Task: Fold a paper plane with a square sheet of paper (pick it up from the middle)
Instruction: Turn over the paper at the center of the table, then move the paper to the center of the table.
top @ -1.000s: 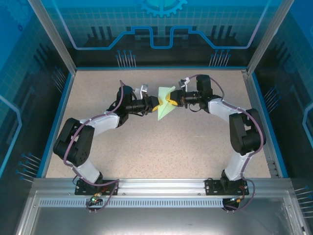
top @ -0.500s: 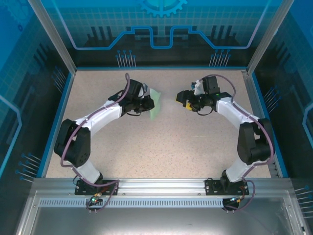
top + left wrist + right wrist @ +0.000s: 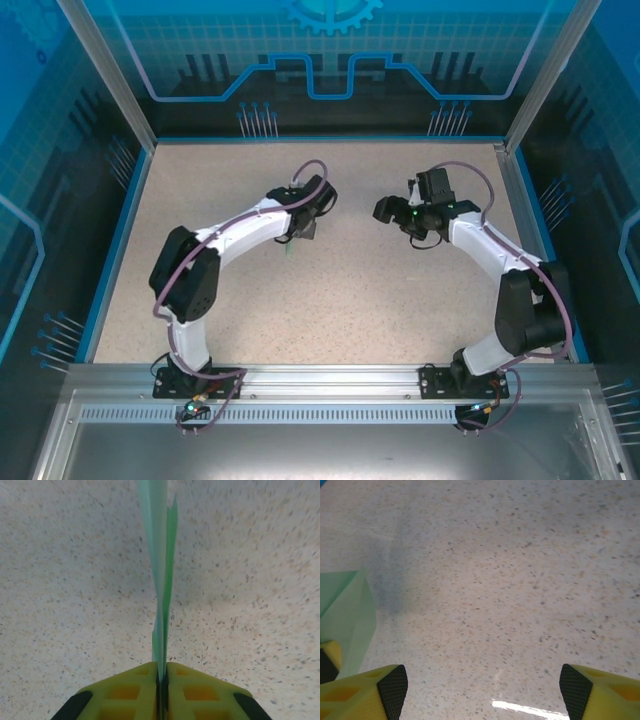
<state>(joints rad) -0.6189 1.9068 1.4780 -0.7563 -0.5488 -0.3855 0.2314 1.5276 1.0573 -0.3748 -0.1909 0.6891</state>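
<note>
The square sheet of paper is folded into a slim pale green paper plane [image 3: 163,575]. It stands edge-on and reaches away from my left gripper [image 3: 162,669], which is shut on its near end. In the top view my left gripper [image 3: 307,222] hangs over the middle of the table, pointing down. My right gripper [image 3: 383,209] faces it from the right with a gap between them. Its jaws [image 3: 480,682] stand wide open with only bare table between them. The paper plane [image 3: 347,615] shows at the left edge of the right wrist view, apart from the right fingers.
The speckled beige table [image 3: 330,300] is bounded by blue rails and a framed enclosure [image 3: 520,160]. Both arm bases sit on the metal rail [image 3: 330,380] at the near edge.
A second ago both grippers held the paper at the table's centre. The right gripper has let go, opened and drawn back right. The left arm has swung, turning the paper edge-on.
</note>
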